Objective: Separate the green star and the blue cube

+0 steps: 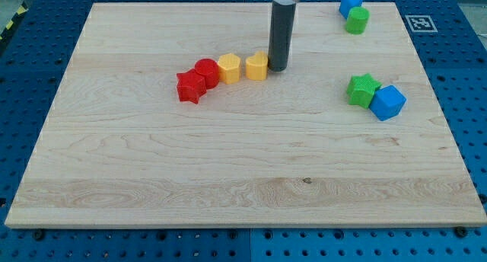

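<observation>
The green star (363,90) lies at the view's right on the wooden board, touching the blue cube (389,103), which sits just to its lower right. My tip (277,68) rests on the board near the top middle, right beside a yellow block (257,66). The tip is well to the left of the green star and blue cube, apart from both.
A row left of my tip: yellow block, second yellow block (229,68), red cylinder (206,71), red star (191,87). At the top right a small blue block (350,4) touches a green block (357,20). The board's right edge (434,102) is near the cube.
</observation>
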Controlling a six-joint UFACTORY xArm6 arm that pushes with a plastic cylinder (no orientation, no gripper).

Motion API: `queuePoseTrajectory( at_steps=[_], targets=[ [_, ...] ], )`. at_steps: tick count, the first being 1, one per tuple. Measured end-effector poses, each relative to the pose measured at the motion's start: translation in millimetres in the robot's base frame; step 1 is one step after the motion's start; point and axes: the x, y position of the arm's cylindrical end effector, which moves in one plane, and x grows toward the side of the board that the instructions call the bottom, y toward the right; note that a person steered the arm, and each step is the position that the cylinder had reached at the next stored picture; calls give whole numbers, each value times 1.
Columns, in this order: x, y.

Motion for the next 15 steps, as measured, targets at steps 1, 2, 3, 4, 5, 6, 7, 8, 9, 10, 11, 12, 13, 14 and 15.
queuePoseTrajectory(
  at_steps=[1, 2, 3, 4, 5, 6, 7, 8, 9, 10, 11, 12, 13, 14, 15],
  targets=[
    [0, -3],
    [0, -4],
    [-4, 48],
    [-5, 116],
    [-4, 168],
    [22, 191],
    [56, 192],
    [91, 191],
    [101, 194],
    [85, 201],
    [82, 177],
    [81, 151],
    [69, 140],
    [57, 123],
    [51, 101]
  ],
)
